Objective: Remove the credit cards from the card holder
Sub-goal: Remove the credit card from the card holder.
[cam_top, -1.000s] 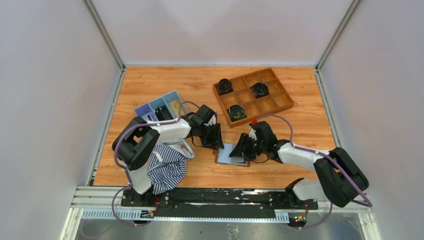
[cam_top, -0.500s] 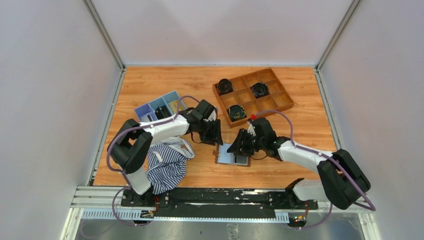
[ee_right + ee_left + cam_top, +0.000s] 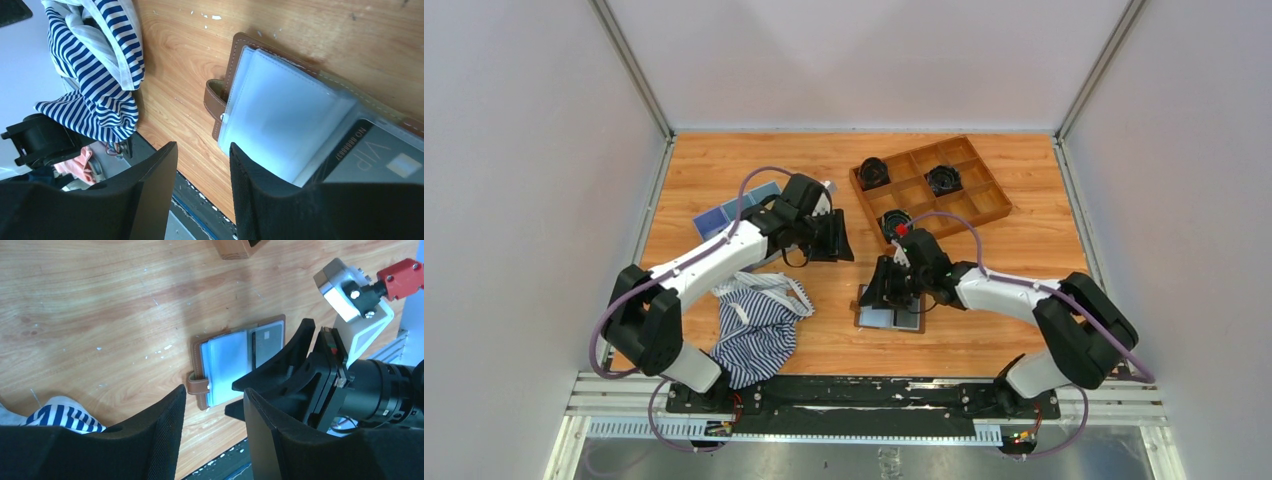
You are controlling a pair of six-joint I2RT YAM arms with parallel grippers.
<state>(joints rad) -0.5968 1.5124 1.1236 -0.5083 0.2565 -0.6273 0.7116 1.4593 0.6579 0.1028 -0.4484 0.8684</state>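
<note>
The card holder [image 3: 890, 319] lies open on the table, brown cover down, pale grey-blue sleeves up. It also shows in the left wrist view [image 3: 235, 360] and the right wrist view [image 3: 280, 112]. A dark card marked VIP [image 3: 372, 155] sits in its right half and shows in the left wrist view [image 3: 267, 342] too. My right gripper [image 3: 880, 291] is open and empty, hovering low over the holder's left half, and the right wrist view [image 3: 204, 195] shows the same. My left gripper [image 3: 833, 239] is open and empty, as the left wrist view [image 3: 215, 440] shows.
A brown wooden grid tray [image 3: 959, 205] with three black coiled items stands at the back right. A light-blue compartment tray [image 3: 722, 216] is partly hidden behind my left arm. A blue-striped cloth [image 3: 759, 330] lies near the front left edge and shows in the right wrist view [image 3: 95, 65].
My left gripper has pulled back up and to the left, away from the card holder. My right gripper has moved left over the holder. The holder has stayed in place.
</note>
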